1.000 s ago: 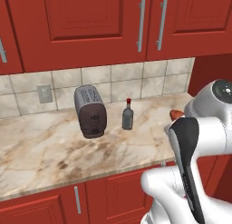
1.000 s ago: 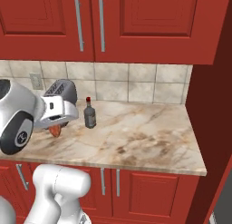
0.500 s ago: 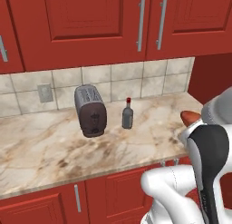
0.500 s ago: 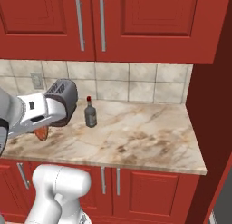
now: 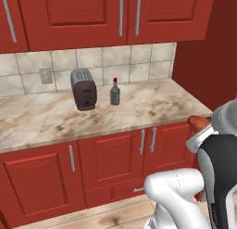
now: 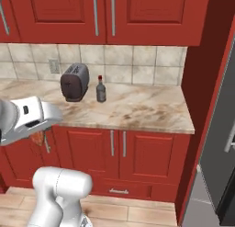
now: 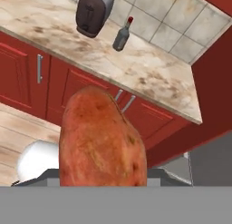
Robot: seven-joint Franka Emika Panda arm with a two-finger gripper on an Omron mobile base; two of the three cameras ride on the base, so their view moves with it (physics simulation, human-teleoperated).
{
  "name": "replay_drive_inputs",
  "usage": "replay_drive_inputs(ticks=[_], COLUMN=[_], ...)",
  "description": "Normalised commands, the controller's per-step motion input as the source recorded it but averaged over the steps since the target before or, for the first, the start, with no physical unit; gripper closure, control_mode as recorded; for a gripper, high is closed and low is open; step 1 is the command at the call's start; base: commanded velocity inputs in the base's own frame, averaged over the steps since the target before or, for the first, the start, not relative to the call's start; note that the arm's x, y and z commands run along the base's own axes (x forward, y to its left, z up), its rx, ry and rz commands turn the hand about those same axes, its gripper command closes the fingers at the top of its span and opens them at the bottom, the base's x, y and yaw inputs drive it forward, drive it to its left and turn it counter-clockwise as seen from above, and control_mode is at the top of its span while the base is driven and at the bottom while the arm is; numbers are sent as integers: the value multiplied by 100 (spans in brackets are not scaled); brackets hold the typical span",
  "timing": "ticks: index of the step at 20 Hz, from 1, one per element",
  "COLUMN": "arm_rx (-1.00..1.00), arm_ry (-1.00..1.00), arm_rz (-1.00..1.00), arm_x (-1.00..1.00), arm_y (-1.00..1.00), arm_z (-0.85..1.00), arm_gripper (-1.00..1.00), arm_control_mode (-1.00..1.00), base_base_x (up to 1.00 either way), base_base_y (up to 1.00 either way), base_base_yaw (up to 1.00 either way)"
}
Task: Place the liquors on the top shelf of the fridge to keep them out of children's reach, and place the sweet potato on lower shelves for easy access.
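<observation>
The orange-red sweet potato [image 7: 102, 146] stands large at the bottom of the hand view, and my gripper [image 6: 38, 136] is shut on it, its fingertips showing on either side of the tuber. A tip of the sweet potato [image 5: 199, 123] pokes out beside my hand, off the counter's front right corner. One of the liquors, a slim grey bottle with a red cap [image 5: 115, 92] [image 6: 100, 90] [image 7: 122, 35], stands upright on the counter next to the toaster. The fridge [image 6: 224, 129] shows as a dark grey door at the far right. Its top shelf and lower shelves are out of view.
A dark toaster [image 5: 83, 89] [image 6: 73, 82] stands on the marble counter [image 5: 139, 110] left of the bottle. Red cabinets run above and below the counter, and a tall red panel [image 6: 197, 79] separates it from the fridge. Wooden floor [image 6: 137, 212] lies in front.
The whole picture has shifted and the counter looks farther off, so the camera has moved back. The fridge edge has come into the right base view. The sweet potato stays in my grip.
</observation>
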Motion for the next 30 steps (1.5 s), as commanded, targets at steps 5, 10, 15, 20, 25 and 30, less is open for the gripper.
replay_drive_inputs(ticks=[5,10,15,20,25,30], arm_rx=[0,0,0,0,0,0], arm_ry=[0,0,0,0,0,0], arm_rz=[0,0,0,0,0,0], arm_x=[0,0,0,0,0,0], arm_y=[0,0,0,0,0,0], arm_z=[0,0,0,0,0,0], arm_gripper=[100,100,100,100,100,100], arm_control_mode=[100,100,100,100,100,100], base_base_x=[-72,-56,-15,11,41,61], base_base_y=[-64,-58,-68,-77,-77,-81], base_base_yaw=[-31,-43,-48,-41,-20,-4])
